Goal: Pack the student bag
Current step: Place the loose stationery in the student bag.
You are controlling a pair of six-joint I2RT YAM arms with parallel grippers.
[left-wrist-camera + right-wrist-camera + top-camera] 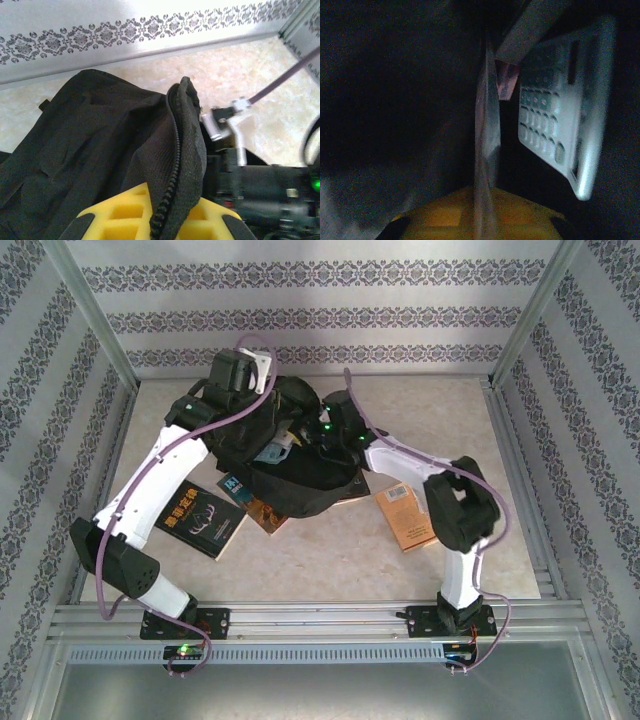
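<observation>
The student bag [290, 465] lies mid-table, a big black backpack with its mouth open. My left gripper [240, 375] is at the bag's far left. In the left wrist view the left gripper [160, 220] is shut on the bag's zip edge [176, 145] and holds it up. My right gripper [335, 425] reaches into the opening from the right. Inside the dark bag, the right gripper [482, 220] is opening around a thin pale sheet [486, 145] seen edge-on. A grey calculator [560, 105] leans to its right, with something pink [506, 82] behind.
A black book with orange lettering [200, 520] lies left of the bag. A brown book [263, 512] pokes out under the bag's front, and an orange-brown book [405, 517] lies to the right. Patterned walls and metal rails enclose the table [330, 560].
</observation>
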